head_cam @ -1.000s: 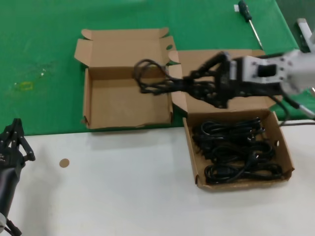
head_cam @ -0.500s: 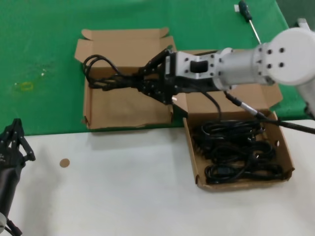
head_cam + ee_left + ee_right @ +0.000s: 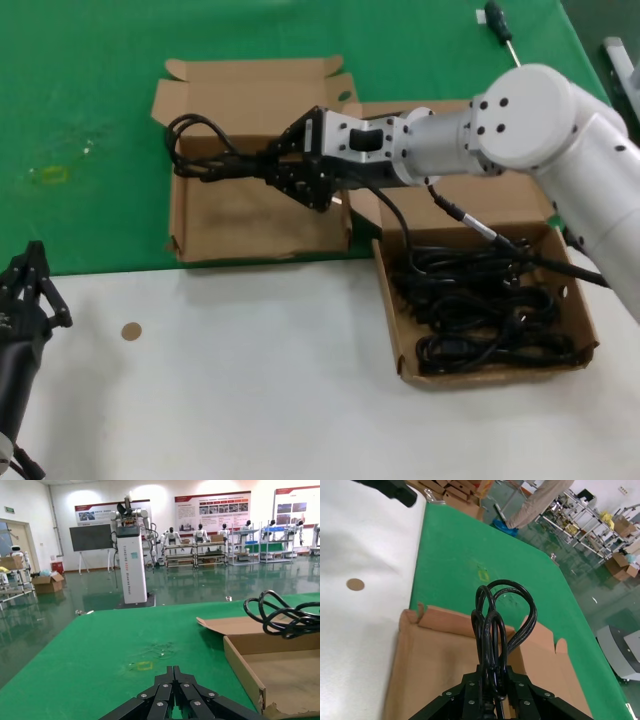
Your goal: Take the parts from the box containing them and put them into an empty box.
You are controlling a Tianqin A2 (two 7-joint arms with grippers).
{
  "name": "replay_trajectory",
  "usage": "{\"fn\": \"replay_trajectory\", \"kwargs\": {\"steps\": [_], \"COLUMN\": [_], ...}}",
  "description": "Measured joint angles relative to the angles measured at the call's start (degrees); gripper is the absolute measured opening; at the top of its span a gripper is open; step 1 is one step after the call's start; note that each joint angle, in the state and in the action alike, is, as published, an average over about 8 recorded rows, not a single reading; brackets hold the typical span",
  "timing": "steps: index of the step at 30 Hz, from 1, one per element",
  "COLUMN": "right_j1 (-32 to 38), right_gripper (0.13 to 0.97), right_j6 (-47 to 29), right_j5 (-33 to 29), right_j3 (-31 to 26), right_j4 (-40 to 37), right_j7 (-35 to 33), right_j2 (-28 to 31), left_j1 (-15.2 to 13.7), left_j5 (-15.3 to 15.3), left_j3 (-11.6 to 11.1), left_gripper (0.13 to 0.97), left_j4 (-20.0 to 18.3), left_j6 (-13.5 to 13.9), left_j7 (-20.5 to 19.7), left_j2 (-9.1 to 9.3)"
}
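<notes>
At the near left corner the left gripper (image 3: 30,290) rests idle with its jaws together; over the empty box (image 3: 190,215) the right gripper (image 3: 280,170) holds one power cord (image 3: 195,150), jaws clamped on it, and at the right the wider box (image 3: 590,320) contains more cords (image 3: 480,300)

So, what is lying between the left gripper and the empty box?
In the head view, mostly bare green cloth lies between left gripper and empty box; the small brown disc sits just below that stretch.

Right arm stretched across leftward, right gripper (image 3: 272,168) jaws clamped, left gripper (image 3: 30,290) parked low — idle
</notes>
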Motion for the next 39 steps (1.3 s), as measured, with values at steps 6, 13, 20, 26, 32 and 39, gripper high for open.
{"fn": "replay_trajectory", "kwargs": {"steps": [6,13,20,26,32,39], "right_j1": [1.0,1.3,1.4,1.4,1.4,1.0], "right_gripper": [0.229,0.239,0.249,0.306,0.381,0.502], "right_j6": [1.8,2.7,3.0,3.0,3.0,2.5], "right_j5": [0.4,0.4,0.6,0.6,0.6,0.4], "right_j3": [0.2,0.1,0.1,0.1,0.2,0.5], "right_j4": [-4.3,-6.4,-7.0,-6.9,-6.1,-3.4], "right_j7": [-2.5,-4.2,-5.1,-5.3,-4.8,-3.3], "right_j2": [-1.5,-2.0,-2.0,-1.9,-1.6,-0.4], "left_j1": [0.0,0.0,0.0,0.0,0.0,0.0], "left_j5": [0.0,0.0,0.0,0.0,0.0,0.0], "left_j3": [0.0,0.0,0.0,0.0,0.0,0.0], "left_gripper": [0.152,0.152,0.152,0.152,0.152,0.152], "left_j4": [0.0,0.0,0.0,0.0,0.0,0.0], "left_j6": [0.0,0.0,0.0,0.0,0.0,0.0], "left_j7": [0.0,0.0,0.0,0.0,0.0,0.0], "left_j2": [0.0,0.0,0.0,0.0,0.0,0.0]}}
